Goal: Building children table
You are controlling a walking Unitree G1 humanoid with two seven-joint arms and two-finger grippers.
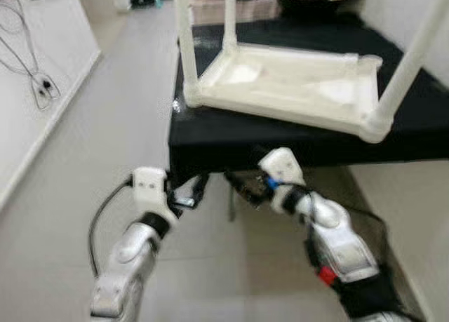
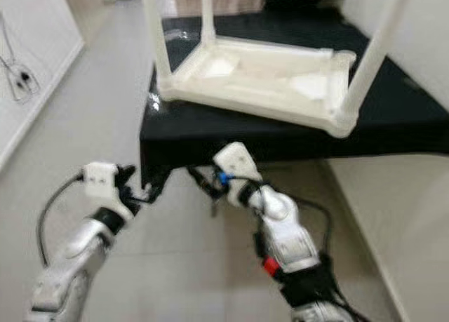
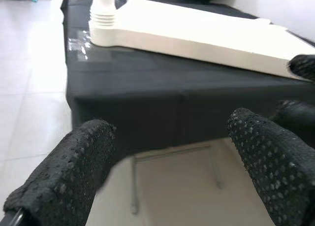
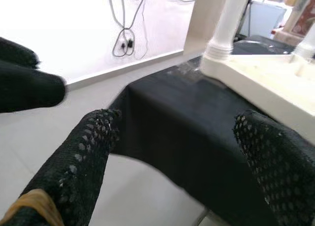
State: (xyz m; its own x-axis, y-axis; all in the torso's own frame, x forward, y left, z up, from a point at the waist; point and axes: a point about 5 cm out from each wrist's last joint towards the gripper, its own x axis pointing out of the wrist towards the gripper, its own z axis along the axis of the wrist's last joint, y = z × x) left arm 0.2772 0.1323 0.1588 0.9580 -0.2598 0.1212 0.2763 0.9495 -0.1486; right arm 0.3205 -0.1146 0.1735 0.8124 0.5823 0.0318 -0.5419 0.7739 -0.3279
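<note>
I have the white children's table lying upside down on the black-draped bench, its top flat on the cloth and its legs standing up. I judge it sits that way so the legs can be fitted from above and the flat top keeps it steady. The upturned top acts as a shallow tray; I see nothing loose in it, only pale patches I cannot identify.

Both arms are in front of the bench edge, just above the height of the bench top. The left tool is spread wide, its fingers empty, looking at the black cloth at the bench edge. The right tool is likewise spread and holds nothing, aimed at the bench edge. Cables and a socket hang on the wall to my left.
</note>
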